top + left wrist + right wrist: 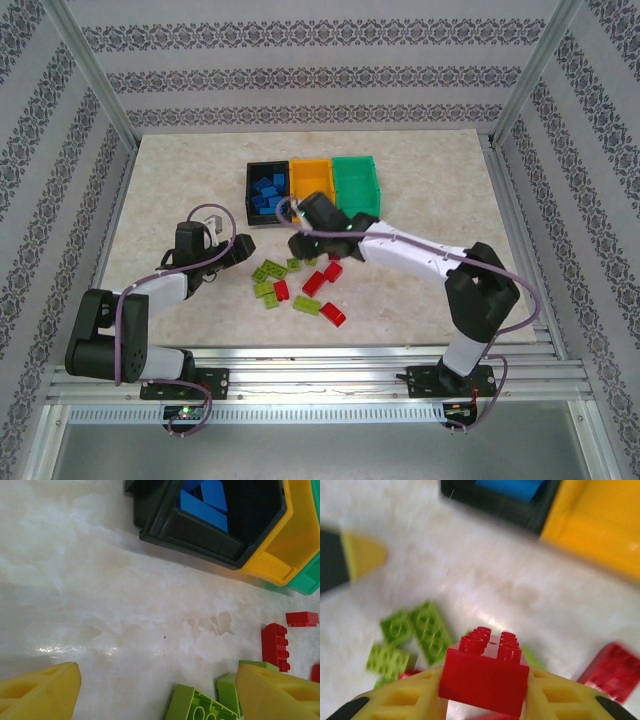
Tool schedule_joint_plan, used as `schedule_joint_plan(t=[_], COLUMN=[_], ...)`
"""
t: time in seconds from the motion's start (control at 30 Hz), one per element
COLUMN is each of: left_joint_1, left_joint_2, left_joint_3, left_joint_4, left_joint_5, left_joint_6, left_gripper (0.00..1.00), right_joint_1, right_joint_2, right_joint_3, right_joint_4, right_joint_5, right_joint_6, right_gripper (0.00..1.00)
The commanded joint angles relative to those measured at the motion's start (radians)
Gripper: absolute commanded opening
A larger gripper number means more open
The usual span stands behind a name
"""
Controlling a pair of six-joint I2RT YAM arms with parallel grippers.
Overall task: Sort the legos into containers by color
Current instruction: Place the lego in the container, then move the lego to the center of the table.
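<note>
Red brick (485, 672) is clamped studs-up between the yellow fingers (405, 702) of the right gripper (300, 244), above the counter (170, 180) at the far edge of the loose pile. We see lime green legos (268, 272) and red legos (314, 282) scattered on the counter in front of the bins. We note the black bin (249, 185) holds blue legos (266, 190). The orange-yellow bin (312, 175) and green bin (356, 182) join it in a row. The left gripper (160, 700) is spread wide, holding nothing, over bare counter left of the pile, near the black bin.
</note>
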Motion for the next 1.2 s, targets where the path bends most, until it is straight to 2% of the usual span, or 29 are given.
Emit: schedule_joint_plan(t=[0.0,0.1,0.27,0.37,0.57,0.87,1.17], left_joint_1=[0.016,0.016,0.017,0.018,0.018,0.018,0.018], left_joint_2=[0.016,0.025,0.028,0.018,0.012,0.014,0.025], left_joint_3=[0.017,0.016,0.019,0.019,0.014,0.013,0.012], left_joint_4=[0.025,0.030,0.030,0.025,0.036,0.043,0.051], left_joint_5=[0.018,0.015,0.026,0.022,0.040,0.046,0.044], left_joint_6=[-0.001,0.001,-0.002,0.000,-0.016,-0.025,-0.024], left_gripper=[0.81,0.81,0.81,0.81,0.81,0.81,0.81], right_joint_1=[-0.078,-0.136,-0.189,-0.175,-0.147,-0.092,-0.049], right_joint_2=[0.012,0.073,0.192,0.156,0.048,-0.155,-0.179], right_joint_3=[0.084,0.163,0.324,0.224,-0.001,-0.303,-0.423], right_joint_4=[0.056,0.084,0.010,0.089,0.114,0.059,0.073], right_joint_5=[0.007,0.006,-0.035,-0.054,-0.031,0.007,-0.007], right_joint_6=[0.011,0.009,0.041,0.065,0.066,0.063,0.107], right_gripper=[0.37,0.37,0.54,0.56,0.56,0.55,0.55])
